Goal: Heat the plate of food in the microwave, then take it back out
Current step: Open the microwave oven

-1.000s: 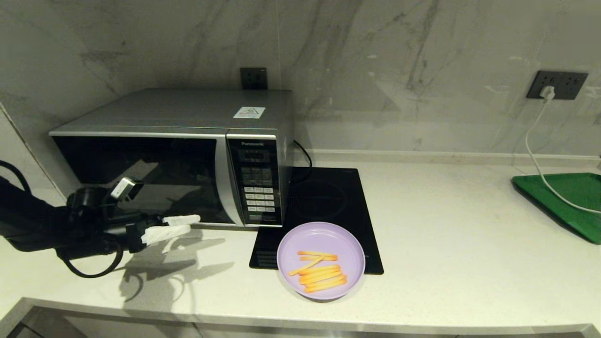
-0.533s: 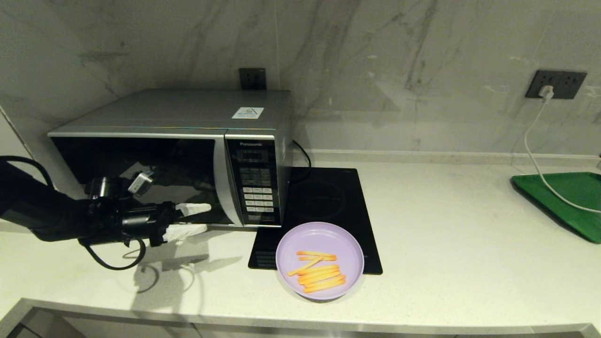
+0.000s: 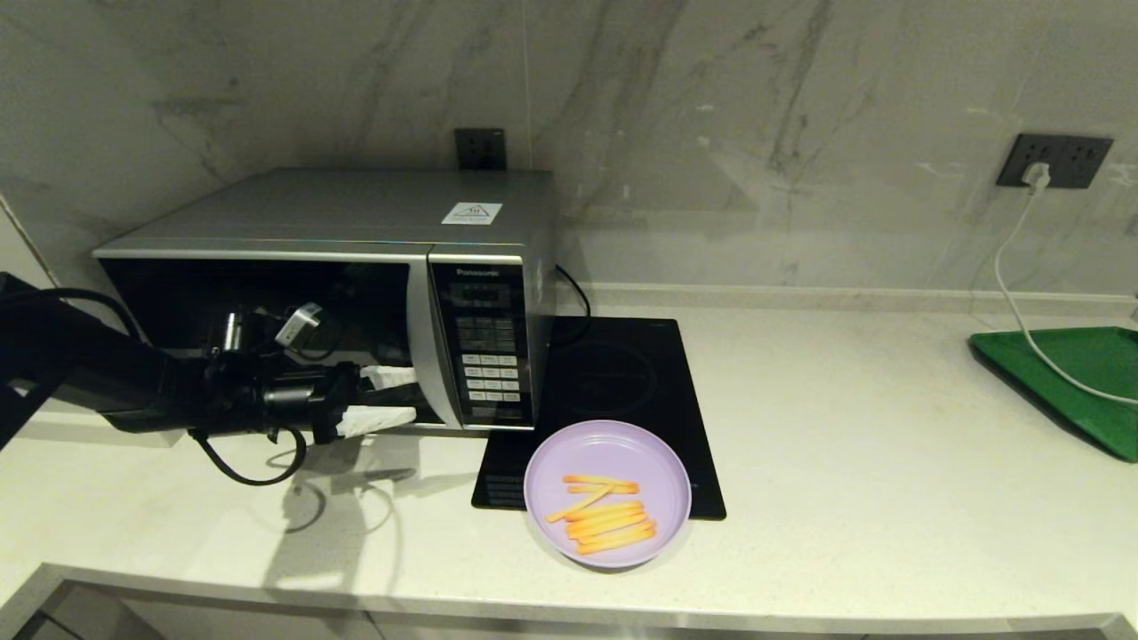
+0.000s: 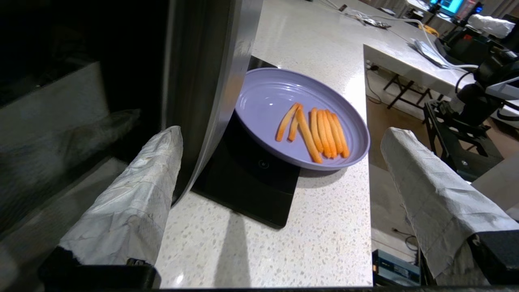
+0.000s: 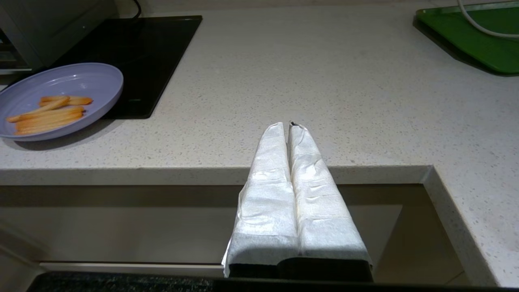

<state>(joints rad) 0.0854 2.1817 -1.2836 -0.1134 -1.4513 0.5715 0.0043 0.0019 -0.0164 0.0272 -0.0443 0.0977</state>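
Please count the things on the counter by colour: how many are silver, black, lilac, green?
Silver: 1, the microwave
Black: 1, the hob
Lilac: 1, the plate of food
Green: 1, the tray
Total: 4

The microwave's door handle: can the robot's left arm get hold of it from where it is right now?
Probably yes. The left gripper is open, level, right at the curved silver handle strip of the microwave, with nothing between them. In the left wrist view one finger is already beside the strip.
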